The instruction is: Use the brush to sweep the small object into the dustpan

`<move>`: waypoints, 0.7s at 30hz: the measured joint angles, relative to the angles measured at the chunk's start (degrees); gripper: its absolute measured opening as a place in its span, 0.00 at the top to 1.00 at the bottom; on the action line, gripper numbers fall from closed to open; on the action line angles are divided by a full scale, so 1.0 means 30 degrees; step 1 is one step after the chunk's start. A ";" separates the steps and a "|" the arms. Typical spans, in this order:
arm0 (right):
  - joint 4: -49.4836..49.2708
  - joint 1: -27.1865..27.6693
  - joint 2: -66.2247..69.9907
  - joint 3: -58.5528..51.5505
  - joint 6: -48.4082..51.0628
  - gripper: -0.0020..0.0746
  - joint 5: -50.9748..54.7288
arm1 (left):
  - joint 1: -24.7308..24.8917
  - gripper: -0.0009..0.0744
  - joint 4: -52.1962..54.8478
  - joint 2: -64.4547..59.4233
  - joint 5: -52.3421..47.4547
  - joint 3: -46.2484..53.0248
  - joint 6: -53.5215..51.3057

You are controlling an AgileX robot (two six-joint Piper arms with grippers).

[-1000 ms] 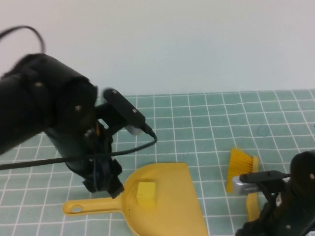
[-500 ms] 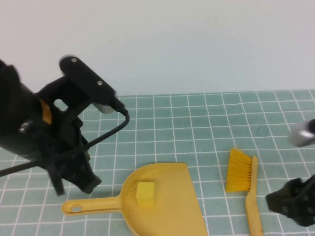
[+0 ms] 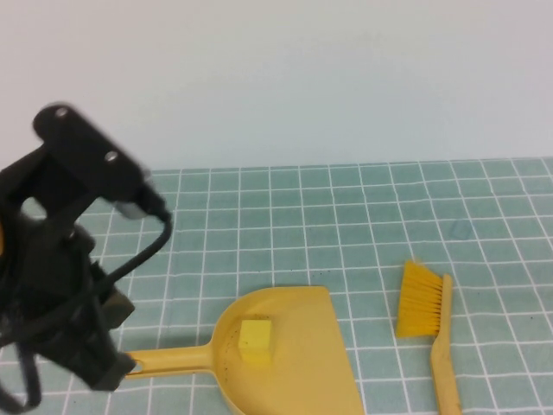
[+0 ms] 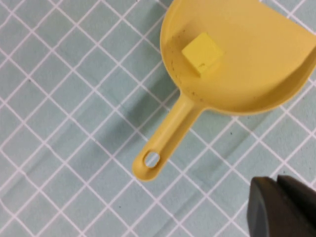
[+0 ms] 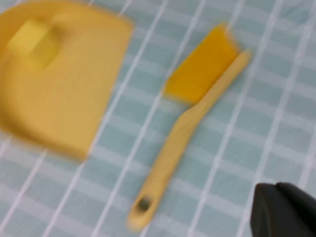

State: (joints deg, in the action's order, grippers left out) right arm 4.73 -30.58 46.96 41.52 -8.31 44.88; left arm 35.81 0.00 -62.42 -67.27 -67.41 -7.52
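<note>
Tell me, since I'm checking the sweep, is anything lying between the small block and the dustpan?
Nothing does: the yellow block already sits inside the dustpan. The brush lies apart on the table to its right. The left claw is above the mat near the dustpan's handle; the right claw is off to the right of the brush.

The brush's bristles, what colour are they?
Orange-yellow bristles, darker than the pale yellow handle; the high view shows it best.
</note>
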 joint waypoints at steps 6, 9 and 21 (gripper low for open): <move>0.5531 0.0000 -0.2091 -0.3597 -0.4161 0.97 -0.4743 | 0.0000 0.99 0.0000 0.2021 0.0890 0.2294 0.1147; 0.7407 0.0000 -0.2865 -0.5665 -0.6485 0.97 -0.5741 | 0.0000 0.99 -0.0182 0.3128 0.1538 0.3714 0.2266; 1.3186 0.0000 -0.3426 -0.7657 -1.5719 0.98 -0.4422 | 0.0000 0.99 -0.3827 0.7090 1.1054 0.8833 0.3441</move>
State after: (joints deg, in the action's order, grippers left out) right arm 44.29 -30.58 36.69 18.55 -55.46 31.62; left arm 35.81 -11.48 -41.15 -34.11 -40.91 2.80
